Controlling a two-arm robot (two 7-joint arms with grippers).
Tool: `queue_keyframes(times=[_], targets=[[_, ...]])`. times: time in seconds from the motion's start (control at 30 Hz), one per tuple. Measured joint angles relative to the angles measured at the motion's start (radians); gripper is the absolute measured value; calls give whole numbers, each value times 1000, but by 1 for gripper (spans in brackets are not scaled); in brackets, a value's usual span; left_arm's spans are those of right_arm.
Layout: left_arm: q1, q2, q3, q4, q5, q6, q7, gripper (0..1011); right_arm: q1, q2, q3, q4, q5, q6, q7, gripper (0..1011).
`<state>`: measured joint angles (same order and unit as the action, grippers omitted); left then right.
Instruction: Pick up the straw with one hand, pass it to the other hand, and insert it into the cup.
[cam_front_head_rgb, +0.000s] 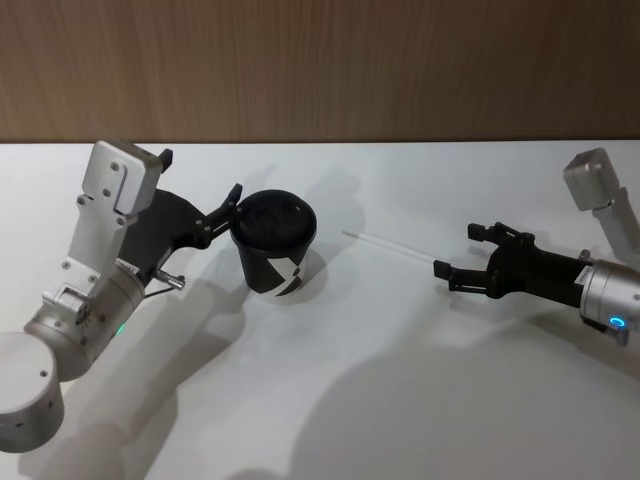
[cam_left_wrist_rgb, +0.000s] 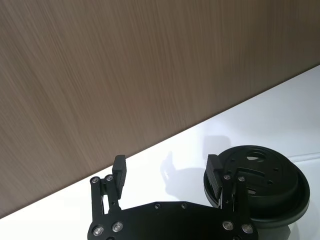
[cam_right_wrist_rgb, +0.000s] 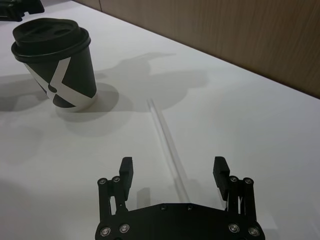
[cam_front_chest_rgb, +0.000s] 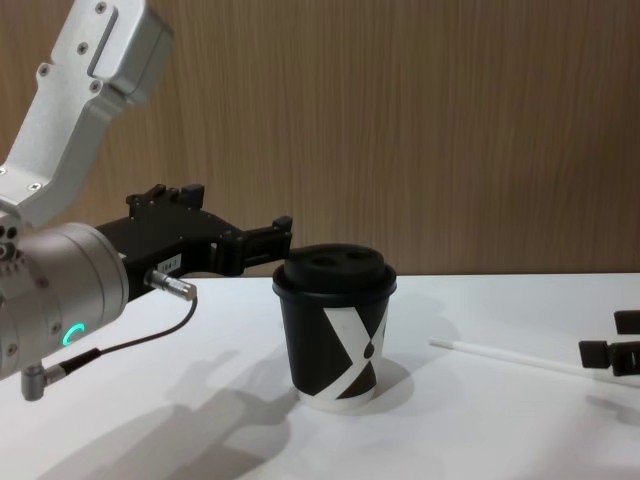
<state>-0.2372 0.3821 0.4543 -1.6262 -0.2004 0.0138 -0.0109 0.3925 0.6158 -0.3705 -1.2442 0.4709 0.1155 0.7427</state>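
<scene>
right gripper (cam_right_wrist_rgb: 173, 165) spread astride straw (cam_right_wrist_rgb: 162, 125); left gripper (cam_left_wrist_rgb: 166, 165) spread beside cup (cam_front_head_rgb: 268, 256)

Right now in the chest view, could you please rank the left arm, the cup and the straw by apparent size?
1. Left arm, largest, though its nearness to the camera inflates it.
2. Cup, upright.
3. Straw, a thin line lying on the table, its far end reaching the open right gripper.

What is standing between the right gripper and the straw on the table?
Nothing visible. The straw lies flat on the table, one end between the open fingers of the right gripper; the cup stands beyond its other end.
</scene>
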Motion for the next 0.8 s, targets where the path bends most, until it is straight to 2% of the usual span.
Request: queue_keyframes(times=[0.8], targets=[[0, 0, 0, 0, 0, 0, 0, 1003, 60, -32, -51, 108, -11, -65, 28, 1001]])
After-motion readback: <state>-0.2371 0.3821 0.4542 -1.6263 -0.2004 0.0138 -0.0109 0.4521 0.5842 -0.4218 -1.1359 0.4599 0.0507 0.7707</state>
